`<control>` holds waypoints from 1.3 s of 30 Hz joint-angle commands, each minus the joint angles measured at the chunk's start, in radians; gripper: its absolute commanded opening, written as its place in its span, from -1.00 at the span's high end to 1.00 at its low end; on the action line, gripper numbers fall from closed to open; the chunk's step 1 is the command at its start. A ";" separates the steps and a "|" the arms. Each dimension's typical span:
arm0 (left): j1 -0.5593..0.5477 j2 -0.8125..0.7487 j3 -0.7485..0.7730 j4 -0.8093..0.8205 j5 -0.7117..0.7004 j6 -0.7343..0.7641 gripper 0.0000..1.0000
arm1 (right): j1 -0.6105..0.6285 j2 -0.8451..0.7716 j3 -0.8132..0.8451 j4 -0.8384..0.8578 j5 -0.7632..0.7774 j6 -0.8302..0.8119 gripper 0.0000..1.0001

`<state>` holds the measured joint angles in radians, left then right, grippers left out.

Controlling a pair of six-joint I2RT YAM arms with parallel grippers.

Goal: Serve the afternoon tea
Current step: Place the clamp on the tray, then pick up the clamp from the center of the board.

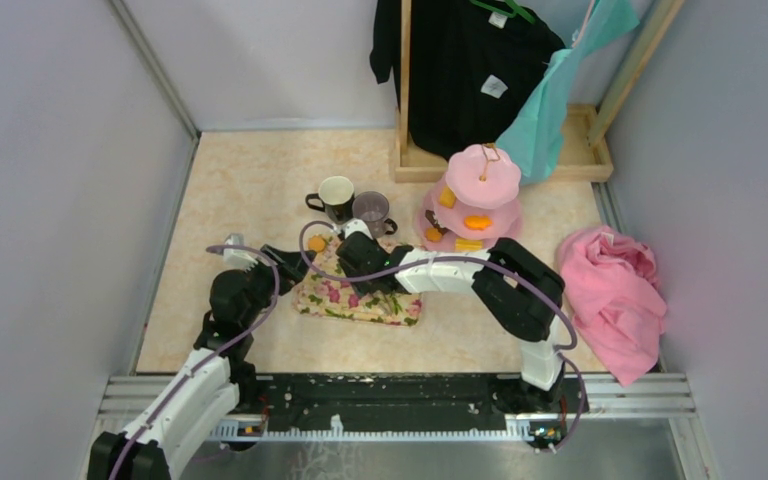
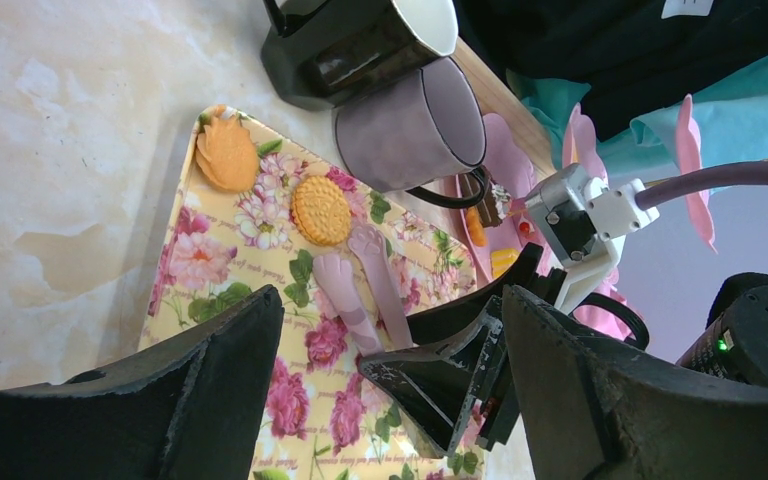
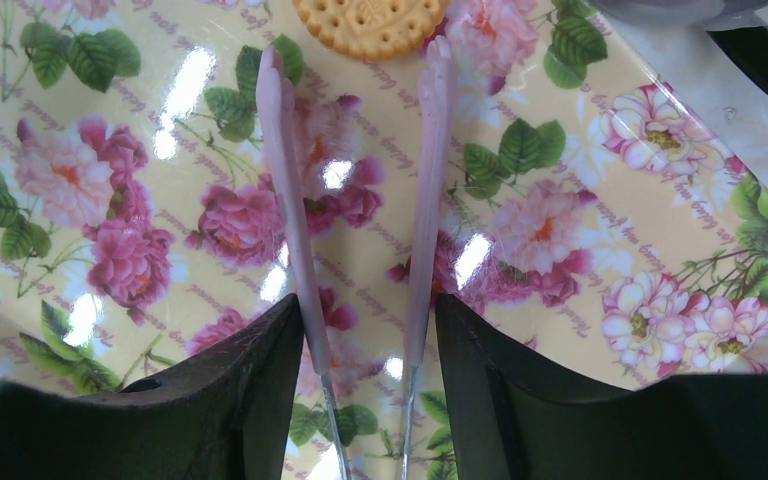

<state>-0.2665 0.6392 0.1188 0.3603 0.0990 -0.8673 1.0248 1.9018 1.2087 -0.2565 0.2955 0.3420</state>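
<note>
My right gripper [image 3: 368,310] is shut on pink tongs [image 3: 285,180], whose open tips lie just short of a round yellow biscuit [image 3: 370,22] on the flower-patterned tray [image 3: 110,200]. In the left wrist view the biscuit [image 2: 321,210] lies beside an orange flower-shaped snack [image 2: 226,155]. My left gripper [image 2: 390,300] is open and empty over the tray's left end [image 1: 360,300]. The black mug [image 1: 335,197] and the smoky mug [image 1: 371,212] stand behind the tray. The pink three-tier stand [image 1: 482,190] holds orange and yellow snacks. The coasters are out of view.
A pink cloth [image 1: 615,290] lies at the right. A wooden rack base [image 1: 575,160] with a black shirt [image 1: 470,70] and a teal garment stands behind the stand. Grey walls close both sides.
</note>
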 commanded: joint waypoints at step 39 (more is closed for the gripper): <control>-0.002 0.049 -0.012 0.077 0.014 -0.015 -0.70 | -0.008 0.050 -0.083 0.102 -0.048 -0.027 -0.02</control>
<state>-0.2665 0.6819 0.1005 0.3916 0.1005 -0.8757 1.0245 1.8812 1.1095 -0.0708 0.3183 0.3290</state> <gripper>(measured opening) 0.854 0.517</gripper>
